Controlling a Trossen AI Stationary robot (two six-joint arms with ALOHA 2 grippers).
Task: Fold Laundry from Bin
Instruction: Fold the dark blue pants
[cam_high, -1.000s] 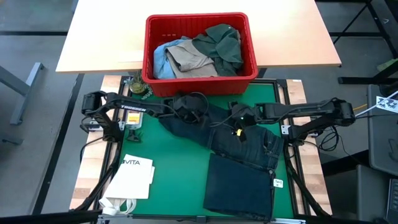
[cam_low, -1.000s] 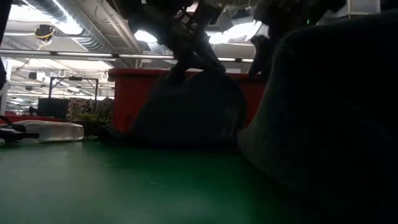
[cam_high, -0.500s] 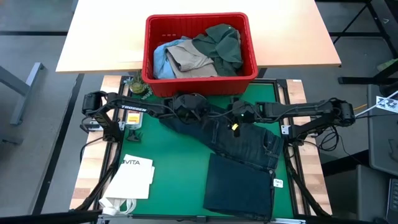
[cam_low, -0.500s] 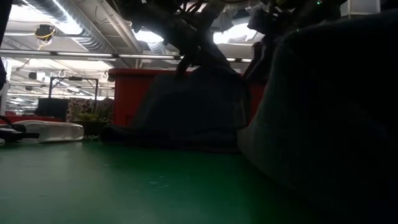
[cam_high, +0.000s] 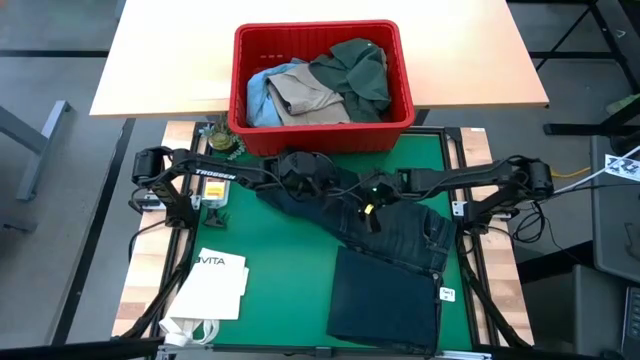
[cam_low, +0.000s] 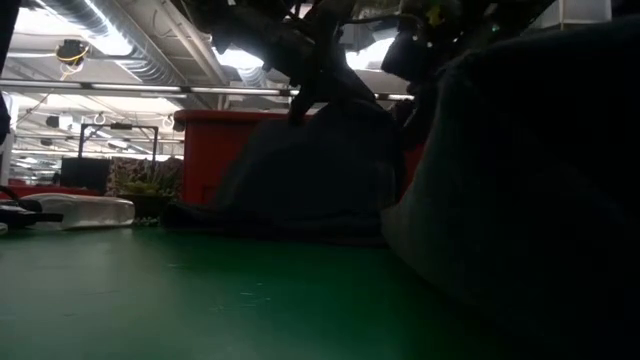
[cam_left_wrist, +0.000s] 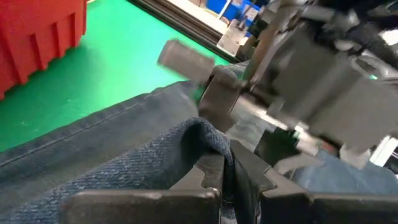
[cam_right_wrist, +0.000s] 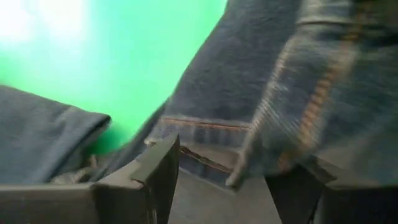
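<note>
The left gripper (cam_left_wrist: 227, 180) pinched a raised fold of the dark jeans (cam_high: 395, 235) between closed jaws. Just beyond it, the right gripper (cam_high: 368, 205) stood with jaws spread over the denim. Farther off sat the red bin (cam_high: 320, 130), holding more laundry (cam_high: 330, 80).

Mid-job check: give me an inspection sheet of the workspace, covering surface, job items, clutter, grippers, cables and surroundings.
Surface: green mat, partly covered by garments.
Job's things: dark jeans spread on the mat; a folded dark garment at its near edge; red bin holding green, tan and light blue garments.
Clutter: white VITA paper bag on the mat's left corner.
Grippers: left gripper shut on a fold of the jeans; right gripper open, fingers straddling denim.
Cables: dark cables run off the mat's left edge.
Surroundings: wooden table behind the bin; no person seen.
</note>
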